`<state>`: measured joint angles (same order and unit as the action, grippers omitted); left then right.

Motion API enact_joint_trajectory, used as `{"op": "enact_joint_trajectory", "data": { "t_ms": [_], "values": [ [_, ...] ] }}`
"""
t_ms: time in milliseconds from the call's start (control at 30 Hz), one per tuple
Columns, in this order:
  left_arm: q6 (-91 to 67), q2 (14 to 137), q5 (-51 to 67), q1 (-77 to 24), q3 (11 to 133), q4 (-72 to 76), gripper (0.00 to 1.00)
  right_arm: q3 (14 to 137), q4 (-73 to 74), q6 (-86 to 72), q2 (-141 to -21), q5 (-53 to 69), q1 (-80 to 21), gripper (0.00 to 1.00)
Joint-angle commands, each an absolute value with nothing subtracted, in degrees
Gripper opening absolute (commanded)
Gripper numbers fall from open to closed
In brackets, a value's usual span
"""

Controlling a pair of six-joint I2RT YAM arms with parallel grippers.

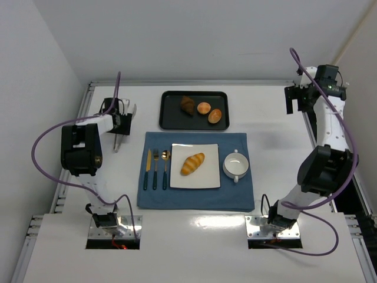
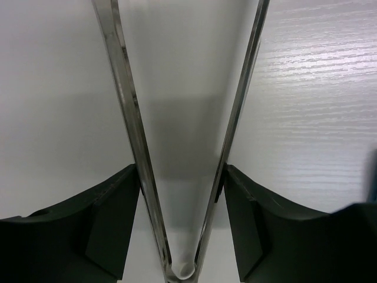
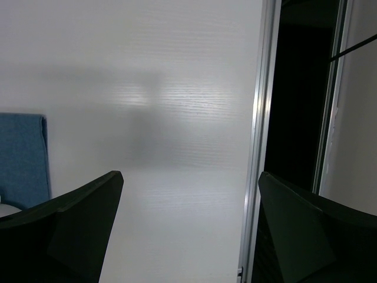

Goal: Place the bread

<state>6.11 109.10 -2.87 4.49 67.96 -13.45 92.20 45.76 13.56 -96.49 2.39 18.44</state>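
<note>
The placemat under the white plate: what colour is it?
The placemat is blue, clearest from the top external view.

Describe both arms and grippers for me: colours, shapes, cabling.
Both the left arm and right arm have white links with bulky black joint housings and a looping purple cable. The left gripper and right gripper are black; their fingers are dark, curved wedges.

**Top view:** fixed high behind the arm bases, looking down on the whole bench (image 1: 277, 118).
**Left wrist view:** close, along the left hand (image 2: 179, 177) onto tongs (image 2: 132, 130).
**Right wrist view:** close above the bench's right edge; blue mat (image 3: 20, 159) shared with top view.
</note>
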Motion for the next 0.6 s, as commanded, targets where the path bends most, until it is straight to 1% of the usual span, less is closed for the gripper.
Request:
{"op": "enact_joint_trajectory", "data": {
  "t_ms": [0,267,367,467,533,567],
  "values": [
    [3.2,111.1,-2.7,4.1,70.0,-13.5,0.55,94.7,45.3,14.0,-96.3,3.1,17.9,1.00],
    [-0.1,111.8,-0.7,4.1,72.7,-14.7,0.55,93.5,45.3,14.0,-96.3,2.5,17.4,1.00],
    [-0.1,111.8,-0.7,4.1,73.2,-15.2,0.59,93.5,45.3,14.0,-96.3,2.5,17.4,1.00],
    [-0.1,111.1,-0.7,4.1,73.2,-15.7,0.69,93.0,45.3,14.0,-96.3,2.5,16.9,1.00],
    [-0.1,110.2,-0.7,4.1,73.2,-15.7,0.70,92.4,45.3,14.0,-95.8,2.5,16.9,1.00],
    [-0.7,109.3,-0.7,4.1,73.2,-15.7,0.73,92.4,45.3,14.5,-95.8,2.5,16.9,1.00]
  ]
}}
